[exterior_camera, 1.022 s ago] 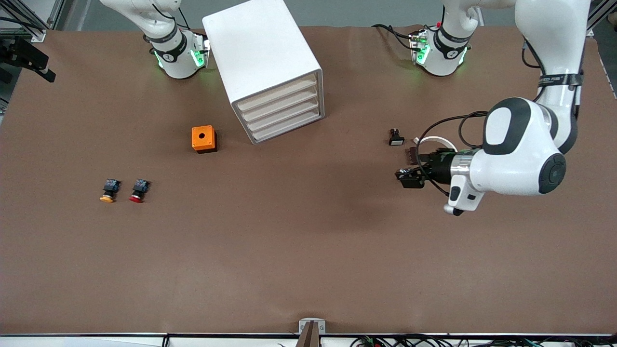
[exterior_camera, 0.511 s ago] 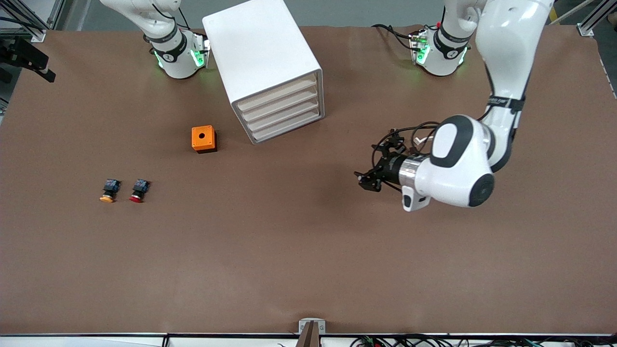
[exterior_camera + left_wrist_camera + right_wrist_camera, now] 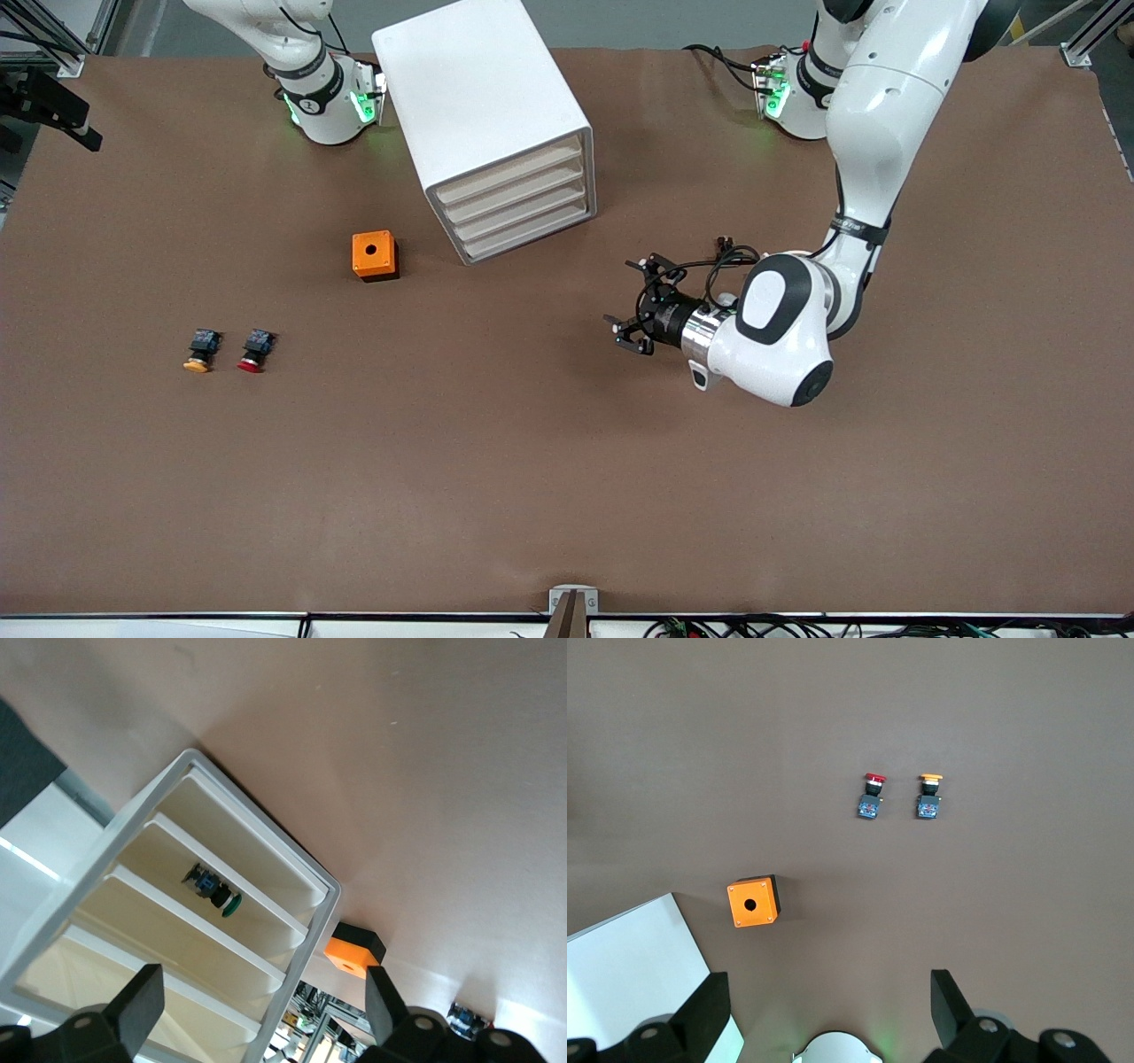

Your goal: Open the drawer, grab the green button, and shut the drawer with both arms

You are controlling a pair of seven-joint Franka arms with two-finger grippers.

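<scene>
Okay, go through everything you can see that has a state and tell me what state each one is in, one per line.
left claw: open, empty, low over bare table in front of the cabinet
right claw: open, empty, raised above the table, waiting
cabinet: upright, all four drawers pushed in
green button: lying on its side inside a drawer
red button: lying on the table
yellow button: lying beside the red one
orange box: upright, hole on top empty
</scene>
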